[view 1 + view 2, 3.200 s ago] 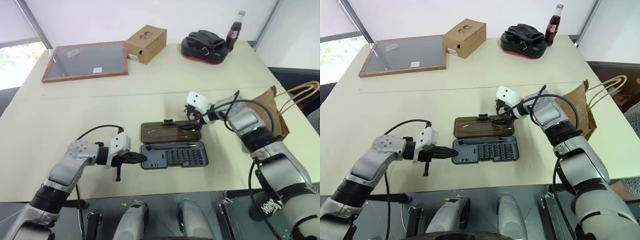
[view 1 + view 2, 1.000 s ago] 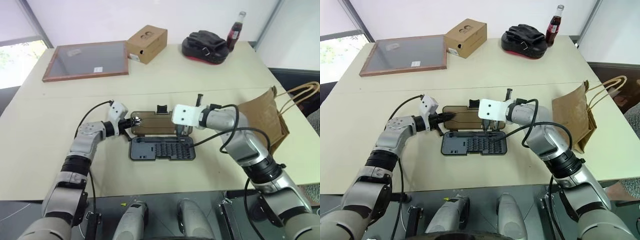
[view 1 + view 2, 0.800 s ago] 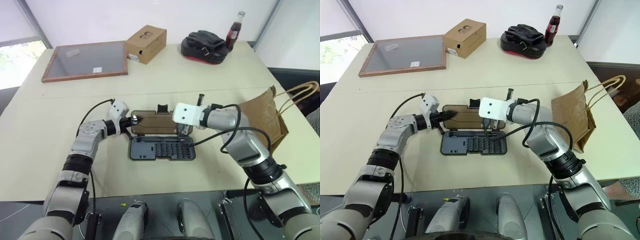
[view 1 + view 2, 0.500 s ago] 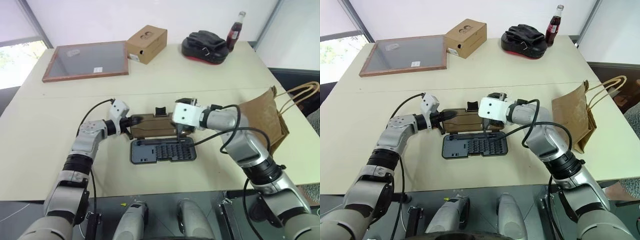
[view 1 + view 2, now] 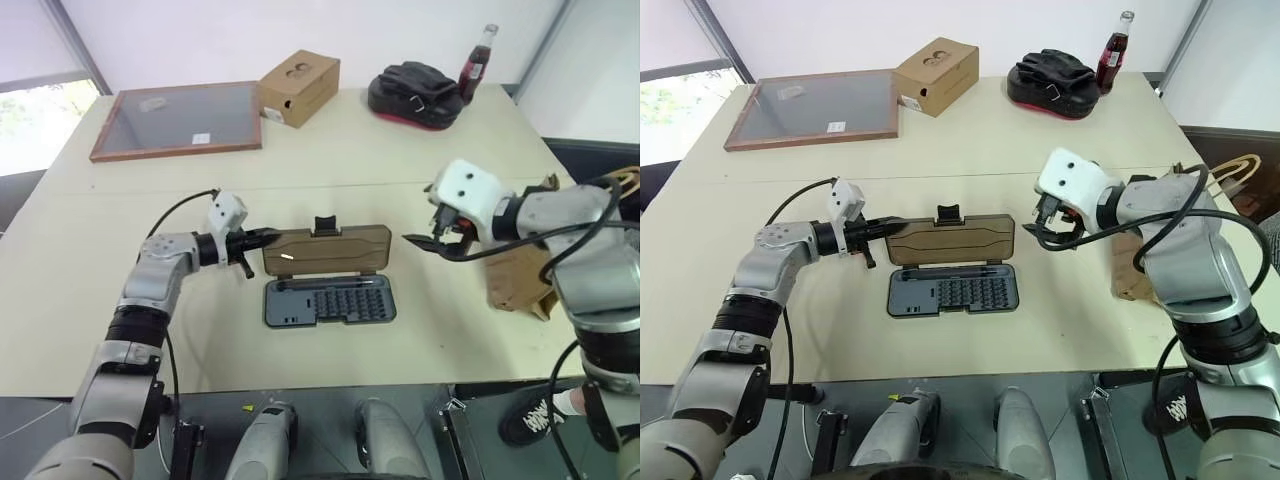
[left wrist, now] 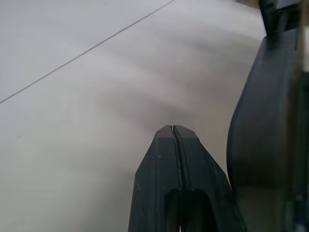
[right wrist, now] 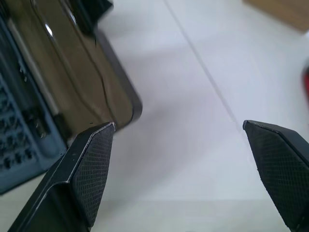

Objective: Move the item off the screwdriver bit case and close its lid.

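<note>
The screwdriver bit case (image 5: 330,302) lies open at mid-table, rows of bits showing in its dark grey tray. Its smoky-brown lid (image 5: 325,250) stands raised on the hinge, black latch on top. My left gripper (image 5: 262,238) is shut, its tips against the lid's left end; the left wrist view shows the closed fingertips (image 6: 172,130) beside the dark lid edge (image 6: 263,121). My right gripper (image 5: 425,243) hangs open to the right of the lid, apart from it, nothing between its fingers (image 7: 91,164). The brown paper bag, the item (image 5: 518,282), lies off the case at the right, partly behind my right arm.
At the back of the table are a wood-framed grey board (image 5: 175,120), a cardboard box (image 5: 298,88), a black and red pouch (image 5: 418,95) and a bottle (image 5: 478,62). The table's right edge runs just past the bag.
My right gripper moved away from the lid, still open, and swung right and upward. The lid now stands more upright, and my left gripper has risen a little with it.
</note>
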Tool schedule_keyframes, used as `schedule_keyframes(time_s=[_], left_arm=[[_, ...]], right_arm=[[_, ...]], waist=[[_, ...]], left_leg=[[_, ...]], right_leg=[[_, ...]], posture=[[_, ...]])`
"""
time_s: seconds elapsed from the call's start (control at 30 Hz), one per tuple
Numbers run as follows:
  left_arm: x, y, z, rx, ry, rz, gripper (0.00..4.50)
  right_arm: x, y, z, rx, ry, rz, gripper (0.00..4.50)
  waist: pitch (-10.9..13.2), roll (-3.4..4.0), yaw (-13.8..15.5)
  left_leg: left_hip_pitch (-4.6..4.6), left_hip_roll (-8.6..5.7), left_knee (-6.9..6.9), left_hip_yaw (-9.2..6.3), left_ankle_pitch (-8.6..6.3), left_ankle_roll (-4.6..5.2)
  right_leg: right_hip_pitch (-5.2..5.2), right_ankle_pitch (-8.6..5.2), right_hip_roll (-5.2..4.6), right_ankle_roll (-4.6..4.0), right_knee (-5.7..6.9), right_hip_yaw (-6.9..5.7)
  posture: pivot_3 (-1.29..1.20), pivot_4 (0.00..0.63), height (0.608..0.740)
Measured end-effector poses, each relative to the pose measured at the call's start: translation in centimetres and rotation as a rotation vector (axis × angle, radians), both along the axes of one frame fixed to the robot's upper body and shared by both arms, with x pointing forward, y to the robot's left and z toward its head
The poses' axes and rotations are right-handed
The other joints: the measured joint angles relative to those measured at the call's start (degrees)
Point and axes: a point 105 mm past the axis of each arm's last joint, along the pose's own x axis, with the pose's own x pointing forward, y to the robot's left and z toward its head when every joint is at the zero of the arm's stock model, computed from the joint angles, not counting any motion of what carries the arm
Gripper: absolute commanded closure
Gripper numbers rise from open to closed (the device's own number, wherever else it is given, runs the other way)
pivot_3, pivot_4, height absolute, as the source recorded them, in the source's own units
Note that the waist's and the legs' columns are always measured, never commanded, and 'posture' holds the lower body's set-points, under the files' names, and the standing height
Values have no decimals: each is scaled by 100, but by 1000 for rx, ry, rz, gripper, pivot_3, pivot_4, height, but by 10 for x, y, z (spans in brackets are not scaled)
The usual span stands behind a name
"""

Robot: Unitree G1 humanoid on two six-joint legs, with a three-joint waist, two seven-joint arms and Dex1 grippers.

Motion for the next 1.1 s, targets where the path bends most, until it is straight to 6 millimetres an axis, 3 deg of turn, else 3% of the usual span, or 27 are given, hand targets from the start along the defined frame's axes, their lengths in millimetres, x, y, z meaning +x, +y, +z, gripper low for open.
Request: schedule_keyframes(time_s=[0.3, 0.63, 0.8, 0.93, 1.1], left_arm=[[-28, -4, 26, -18, 90, -170, 4500], [-85, 9, -2, 109, 273, -330, 4500], [-73, -3, 6, 75, 231, -318, 4500], [-51, -9, 20, 63, 164, -293, 4500], [-33, -29, 28, 72, 110, -340, 4500]], right_arm=[[-4, -17, -8, 6, 12, -89, 58], [-2, -30, 2, 76, -13, -159, 58], [-5, 0, 0, 248, 62, -80, 58], [-20, 22, -8, 324, 168, 4, 1731], [-58, 58, -31, 432, 423, 155, 4467]], waist=[[0, 0, -2], [1, 2, 10], [1, 0, 49], [2, -1, 40], [1, -2, 26]], left_leg=[[0, 3, 0, 1, 0, 0], [0, 6, -4, 2, -1, 1], [-1, 5, 2, -3, -1, 1], [-2, 2, 2, -2, -1, 3], [-2, 2, 5, -2, -2, 4]], right_leg=[[0, 0, -1, 0, 0, 0], [0, -2, -2, -2, -2, 0], [6, -1, -3, -1, -5, -4], [7, -1, -4, 0, -7, -5], [8, 0, -4, 1, -5, -5]], posture=[[0, 150, 740], [0, 150, 740], [0, 150, 740], [0, 150, 740], [0, 150, 740]])
